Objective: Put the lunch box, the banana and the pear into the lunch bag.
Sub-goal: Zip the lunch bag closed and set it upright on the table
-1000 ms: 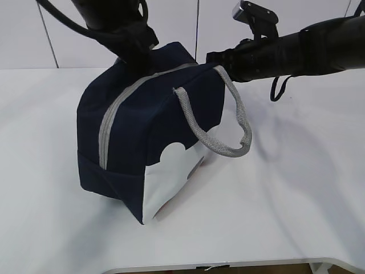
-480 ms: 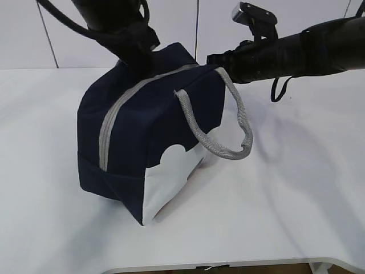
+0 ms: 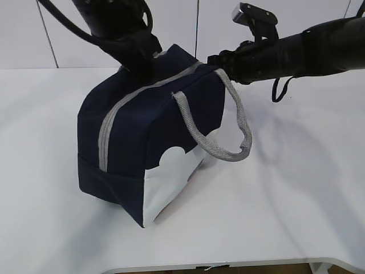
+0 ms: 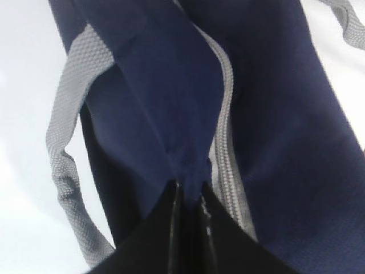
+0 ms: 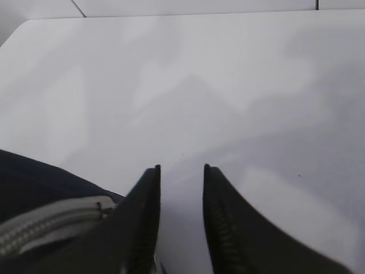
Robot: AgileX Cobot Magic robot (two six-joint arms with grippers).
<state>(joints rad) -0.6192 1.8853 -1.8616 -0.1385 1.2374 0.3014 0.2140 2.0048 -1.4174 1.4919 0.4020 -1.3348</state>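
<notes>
Navy cloth is pinched between the clenched fingers [image 4: 202, 220] of the left gripper [image 4: 191, 197], which has gathered a fold of the bag [image 3: 151, 137] just beside its grey zipper [image 4: 225, 142], probably to steady or lift that end while the closing is finished. The right gripper [image 5: 181, 177] stands parted with only white table [image 5: 228, 85] showing in the gap, so it grasps nothing; the zipper's end [image 5: 51, 220] lies just to its left, which suggests it has let go of the pull, though the pull itself is not visible. From outside, the left arm [image 3: 122, 34] comes down on the bag's upper rear edge and the right arm [image 3: 285, 51] reaches in level near the far top corner. The zipper runs shut along the top and down the near end, so the bag looks closed. One grey handle [image 3: 219, 123] droops over the white corner panel [image 3: 168, 180], the other [image 4: 65, 142] hangs on the far side. No lunch box, banana or pear is visible; presumably they are inside, which cannot be confirmed.
</notes>
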